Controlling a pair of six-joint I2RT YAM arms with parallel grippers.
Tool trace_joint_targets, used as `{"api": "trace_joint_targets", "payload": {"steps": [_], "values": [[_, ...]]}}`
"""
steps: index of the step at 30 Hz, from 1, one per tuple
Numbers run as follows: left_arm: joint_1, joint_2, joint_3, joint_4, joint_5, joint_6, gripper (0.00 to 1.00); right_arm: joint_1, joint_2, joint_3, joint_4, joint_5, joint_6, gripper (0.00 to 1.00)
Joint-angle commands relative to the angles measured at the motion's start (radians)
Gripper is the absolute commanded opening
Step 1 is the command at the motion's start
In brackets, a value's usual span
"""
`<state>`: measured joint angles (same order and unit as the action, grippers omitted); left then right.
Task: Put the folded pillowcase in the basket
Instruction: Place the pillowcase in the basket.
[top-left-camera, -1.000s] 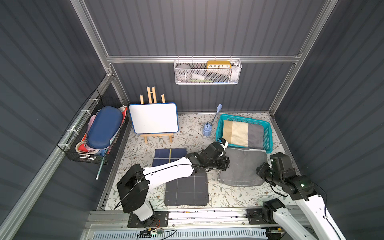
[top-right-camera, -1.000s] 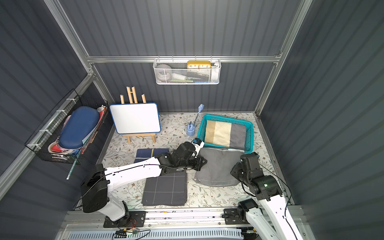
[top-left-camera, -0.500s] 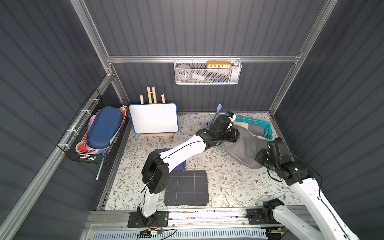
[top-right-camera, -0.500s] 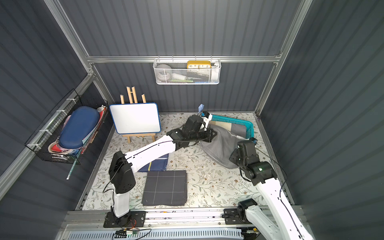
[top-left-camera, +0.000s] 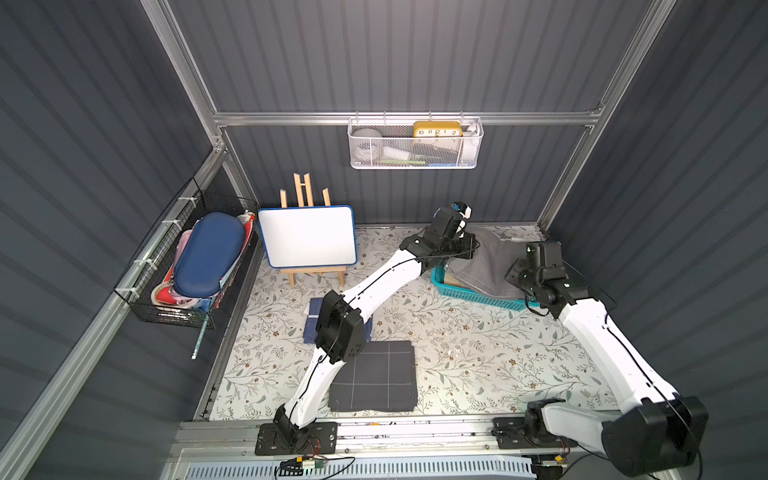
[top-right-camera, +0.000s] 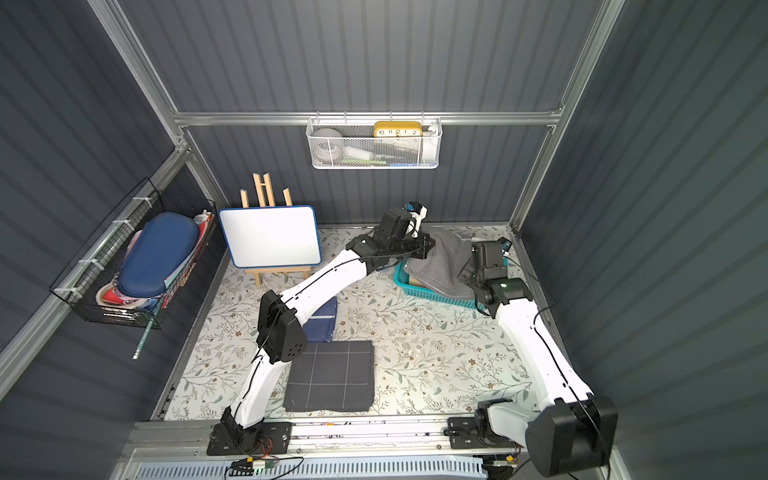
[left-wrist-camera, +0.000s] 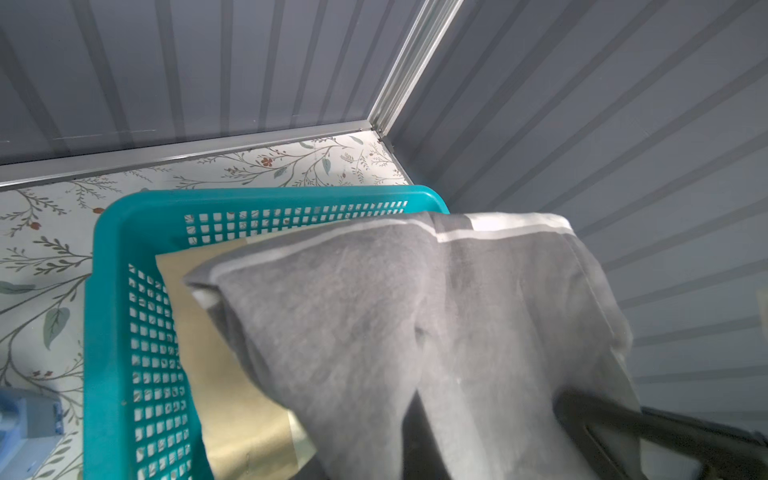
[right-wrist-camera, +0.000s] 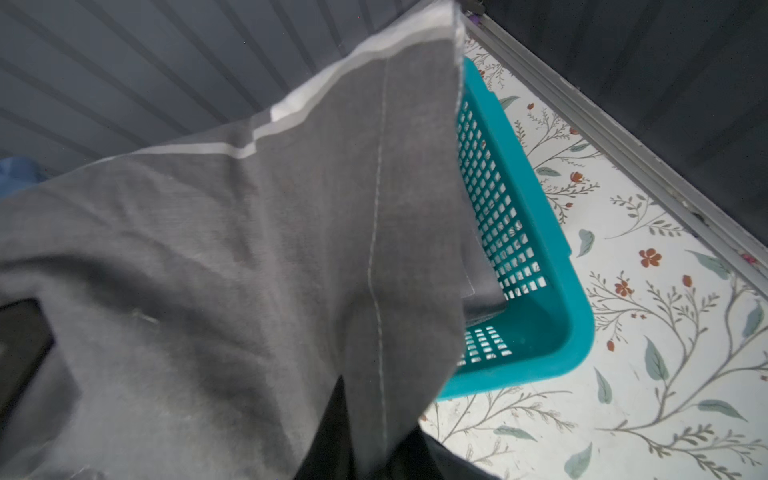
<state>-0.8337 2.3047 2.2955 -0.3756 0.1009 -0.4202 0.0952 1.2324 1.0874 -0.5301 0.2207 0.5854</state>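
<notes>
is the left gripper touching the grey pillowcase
Touching. In the left wrist view the grey pillowcase gathers into the left gripper and hangs from it, a black finger pressed against the cloth.

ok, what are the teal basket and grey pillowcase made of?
Teal basket: likely moulded plastic, smooth, slightly glossy; regular square holes in its walls. Grey pillowcase: woven cloth, maybe cotton, matte; it drapes and creases, with a stitched seam and pale edge band.
</notes>
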Motion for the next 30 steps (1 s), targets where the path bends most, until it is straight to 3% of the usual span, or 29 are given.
{"api": "trace_joint_targets", "payload": {"steps": [1, 16, 24, 30], "values": [[0.009, 0.035, 0.019, 0.067, 0.042, 0.023, 0.00, -0.039, 0.036, 0.013, 0.055, -0.043, -0.002, 0.00], [0.009, 0.146, 0.054, 0.213, 0.043, 0.007, 0.00, -0.125, 0.261, 0.074, 0.130, -0.132, -0.016, 0.00], [0.017, 0.190, 0.066, 0.243, 0.043, 0.007, 0.00, -0.127, 0.302, 0.082, 0.134, -0.102, -0.027, 0.00], [0.021, 0.175, -0.002, 0.238, 0.036, -0.007, 0.00, -0.133, 0.350, 0.080, 0.110, -0.080, -0.025, 0.00]]}}
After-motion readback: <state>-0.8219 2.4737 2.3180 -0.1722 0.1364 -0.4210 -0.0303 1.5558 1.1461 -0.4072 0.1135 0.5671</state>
